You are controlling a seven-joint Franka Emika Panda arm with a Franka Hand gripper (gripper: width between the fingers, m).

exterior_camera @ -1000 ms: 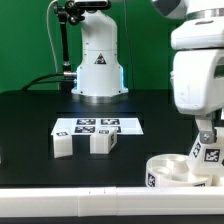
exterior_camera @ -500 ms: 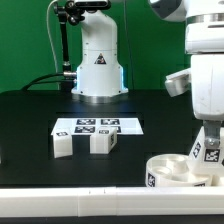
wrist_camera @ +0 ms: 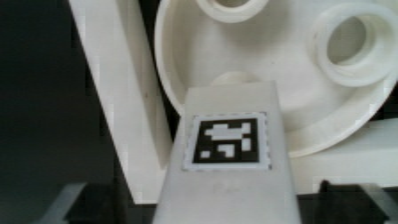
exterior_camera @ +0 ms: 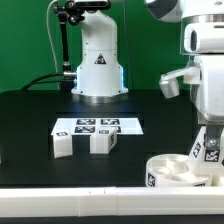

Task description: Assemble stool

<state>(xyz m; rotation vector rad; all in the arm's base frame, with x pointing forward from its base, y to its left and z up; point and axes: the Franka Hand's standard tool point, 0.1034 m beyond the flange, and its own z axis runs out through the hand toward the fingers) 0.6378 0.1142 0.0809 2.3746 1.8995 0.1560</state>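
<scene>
1. The gripper (exterior_camera: 205,134) hangs at about 4 o'clock in the exterior view. It is over an upright leg block (exterior_camera: 207,152) that stands on the ring-shaped seat disc (exterior_camera: 170,174), toward the disc's 3 o'clock side.
2. In the wrist view the dark fingers (wrist_camera: 93,203) flank the tagged leg, 1 on each side. The pads stand just clear of its faces.
3. The step looks like taking hold of this leg to seat it firmly in the disc. For a good grip, centre the leg between the pads so both meet its flat sides together. Keep the wrist vertical, so the squeeze does not tip the leg.
4. The disc lies just beside the long edge rail (exterior_camera: 90,188), at the disc's 6 o'clock. Any push should go straight down, or the disc may slide or ride up against the rail.
5. The other 2 leg blocks (exterior_camera: 63,144) (exterior_camera: 102,141) sit at about 8 o'clock, just beside the marker board (exterior_camera: 97,126) and well apart from the disc.
</scene>
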